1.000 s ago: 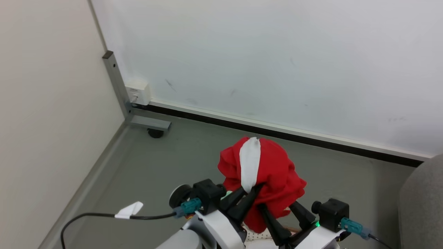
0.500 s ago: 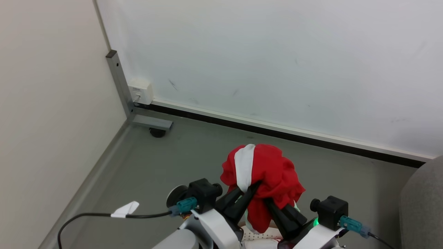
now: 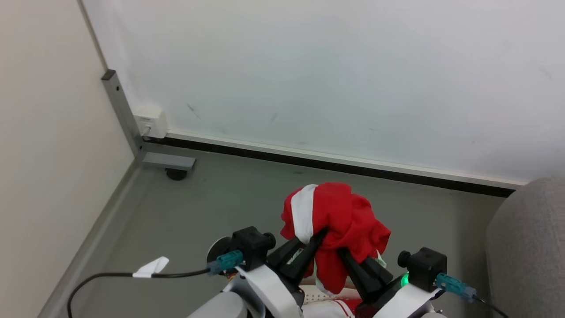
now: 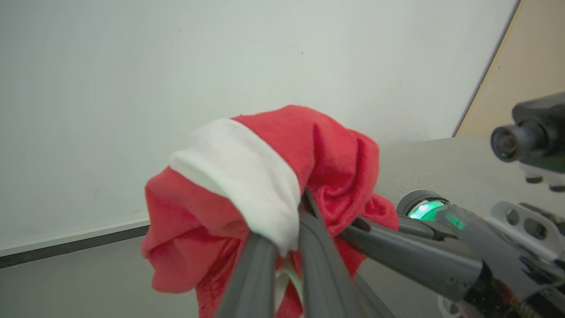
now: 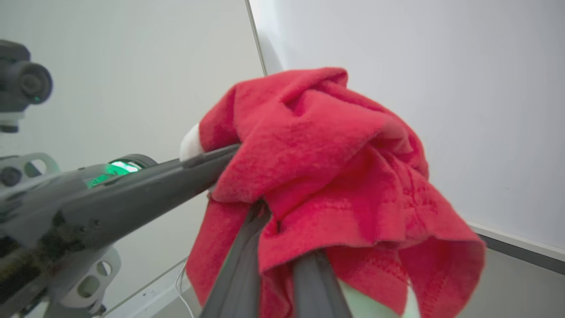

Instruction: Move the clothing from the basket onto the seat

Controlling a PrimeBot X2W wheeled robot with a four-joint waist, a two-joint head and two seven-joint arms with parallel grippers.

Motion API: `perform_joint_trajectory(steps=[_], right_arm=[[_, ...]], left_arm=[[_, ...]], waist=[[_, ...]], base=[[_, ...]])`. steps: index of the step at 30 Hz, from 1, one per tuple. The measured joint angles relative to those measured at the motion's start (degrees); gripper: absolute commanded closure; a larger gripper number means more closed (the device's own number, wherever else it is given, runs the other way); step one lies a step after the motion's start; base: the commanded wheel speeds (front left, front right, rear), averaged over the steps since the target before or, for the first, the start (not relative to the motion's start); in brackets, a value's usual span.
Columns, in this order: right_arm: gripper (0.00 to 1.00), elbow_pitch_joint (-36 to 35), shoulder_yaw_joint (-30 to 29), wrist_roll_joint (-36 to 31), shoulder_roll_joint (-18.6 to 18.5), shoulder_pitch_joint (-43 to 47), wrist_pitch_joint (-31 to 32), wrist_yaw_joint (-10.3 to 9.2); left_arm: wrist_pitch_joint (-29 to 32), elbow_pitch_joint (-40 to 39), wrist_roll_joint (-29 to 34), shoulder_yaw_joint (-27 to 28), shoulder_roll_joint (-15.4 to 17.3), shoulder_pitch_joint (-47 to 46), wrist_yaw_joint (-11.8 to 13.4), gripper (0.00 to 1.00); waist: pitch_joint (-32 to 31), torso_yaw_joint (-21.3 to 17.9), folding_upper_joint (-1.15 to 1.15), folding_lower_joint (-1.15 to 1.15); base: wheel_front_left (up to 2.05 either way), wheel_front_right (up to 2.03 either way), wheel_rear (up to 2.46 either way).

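My left gripper (image 3: pixel 318 236) and right gripper (image 3: pixel 343 255) both clamp clothing (image 3: pixel 348 216), held up; not yet on seat (image 3: pixel 525 247)

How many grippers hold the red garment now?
2. The left gripper pinches the white panel of the soft red fabric garment; the right gripper pinches its red folds.

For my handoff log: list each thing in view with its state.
red garment: bunched, held up over the floor by both hands
left hand: shut on the white panel
right hand: shut on red fabric
seat: to the right, apart from the garment
basket: sliver under the hands, contents unclear
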Motion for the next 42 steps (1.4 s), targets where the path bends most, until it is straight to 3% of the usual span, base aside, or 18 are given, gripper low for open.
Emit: perform_joint_trajectory(steps=[9,20,31,37,42], right_arm=[[1.0,-0.83,-4.55,-2.27,-1.47,0.26,-0.01,0.0],[1.0,-3.65,-12.27,-5.9,-5.58,1.49,-0.01,0.0],[1.0,-7.02,-16.97,-7.82,-7.08,4.92,-0.01,0.0],[1.0,-7.93,-18.08,-8.75,-7.2,5.38,-0.01,0.0],[1.0,-8.09,-19.05,-9.2,-7.55,5.73,-0.01,0.0]], left_arm=[[-0.23,-0.69,-0.19,0.88,0.68,1.08,0.44,0.0],[-0.36,-3.74,1.82,2.78,1.1,2.7,0.15,0.0],[-0.4,-6.37,6.66,5.14,0.33,4.56,-1.72,0.0],[-0.4,-5.98,8.28,6.24,-0.67,5.3,-2.59,0.0],[-0.4,-5.64,9.12,6.79,-1.27,5.51,-3.18,0.0]], waist=[[0.54,-6.8,0.0,0.0],[1.95,-18.46,0.0,0.0],[3.31,-29.6,0.0,0.0],[3.52,-33.29,0.0,0.0],[4.02,-34.09,0.0,0.0]], base=[[0.0,0.0,0.0],[0.0,0.0,0.0],[0.0,0.0,0.0],[0.0,0.0,0.0],[0.0,0.0,0.0]])
